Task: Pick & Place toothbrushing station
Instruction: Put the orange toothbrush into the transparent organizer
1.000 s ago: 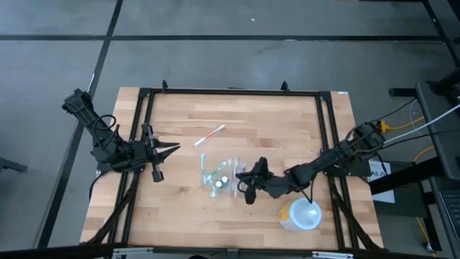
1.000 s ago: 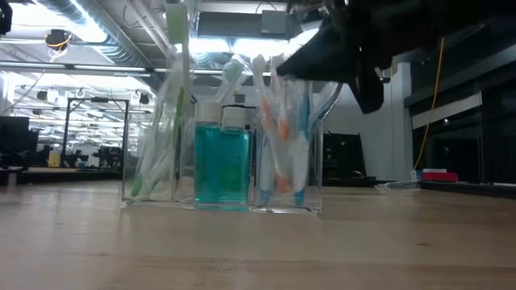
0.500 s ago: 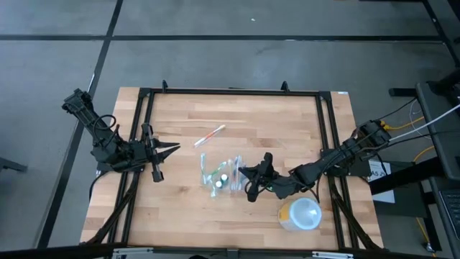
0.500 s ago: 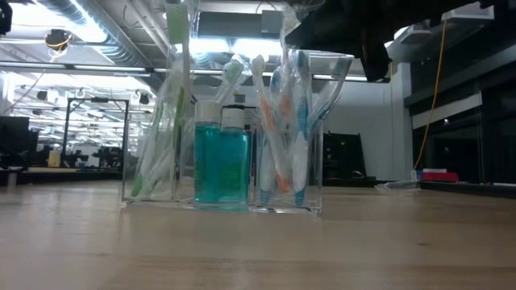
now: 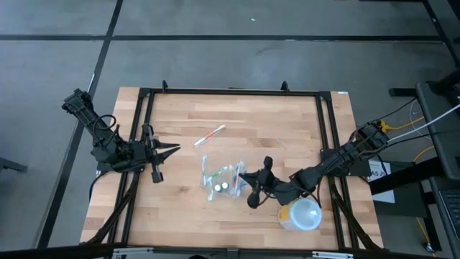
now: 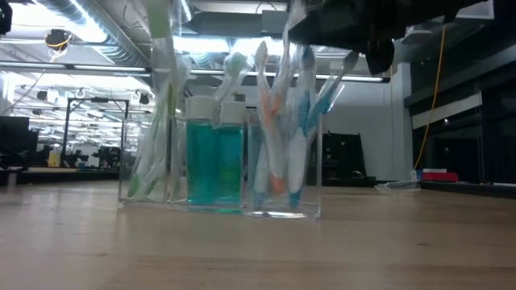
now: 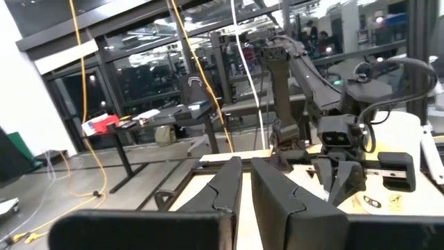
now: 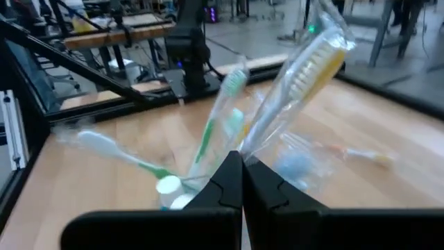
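Observation:
The toothbrushing station is a clear rectangular holder standing on its base on the wood table, a little near of centre. It holds wrapped toothbrushes and two teal bottles. My right gripper is shut at the holder's right end, and in the low view it shows as a dark mass above that end. My left gripper is shut and empty, level above the table's left part. My right gripper comes almost level from the table's right, slanting slightly down, and is shut at the top of the station's right end, where wrapped toothbrushes stick out. I cannot tell whether the clear wall or a wrapper is between the fingers. The base stays on the table.
A loose orange and white toothbrush lies far of the station. A round white and yellow container stands near the table's near right corner, close under my right arm. A black frame runs around the table.
My right gripper has risen a little and turned. The station has moved too, sliding slightly toward the near edge and turning about on its base. The toothbrushes inside have shifted a little.

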Available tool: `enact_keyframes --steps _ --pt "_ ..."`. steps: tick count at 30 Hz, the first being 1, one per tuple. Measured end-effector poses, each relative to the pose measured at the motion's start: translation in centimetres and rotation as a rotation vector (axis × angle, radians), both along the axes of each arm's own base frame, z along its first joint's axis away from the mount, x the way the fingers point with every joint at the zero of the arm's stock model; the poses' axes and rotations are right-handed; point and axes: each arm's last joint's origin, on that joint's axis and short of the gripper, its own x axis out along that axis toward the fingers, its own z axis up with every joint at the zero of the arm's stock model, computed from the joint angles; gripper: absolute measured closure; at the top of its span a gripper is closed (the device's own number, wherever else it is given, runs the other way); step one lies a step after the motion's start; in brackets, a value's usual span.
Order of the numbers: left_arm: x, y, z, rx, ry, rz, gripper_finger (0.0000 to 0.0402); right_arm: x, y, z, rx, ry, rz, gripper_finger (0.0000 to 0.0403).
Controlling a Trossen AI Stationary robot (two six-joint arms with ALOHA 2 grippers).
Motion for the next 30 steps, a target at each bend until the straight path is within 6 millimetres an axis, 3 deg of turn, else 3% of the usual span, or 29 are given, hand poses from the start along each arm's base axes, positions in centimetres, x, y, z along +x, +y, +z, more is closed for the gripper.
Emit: enact_keyframes --steps 12,30 --pt "0.0 0.0 0.1 -0.005 -0.009 -0.019 0.0373 1.3 0.5 2.7 -0.161 -0.037 0.025 0.0403" --pt "0.0 0.0 0.1 -0.003 -0.007 -0.019 0.0373 0.9 1.5 1.1 -0.086 0.116 0.094 0.0403"
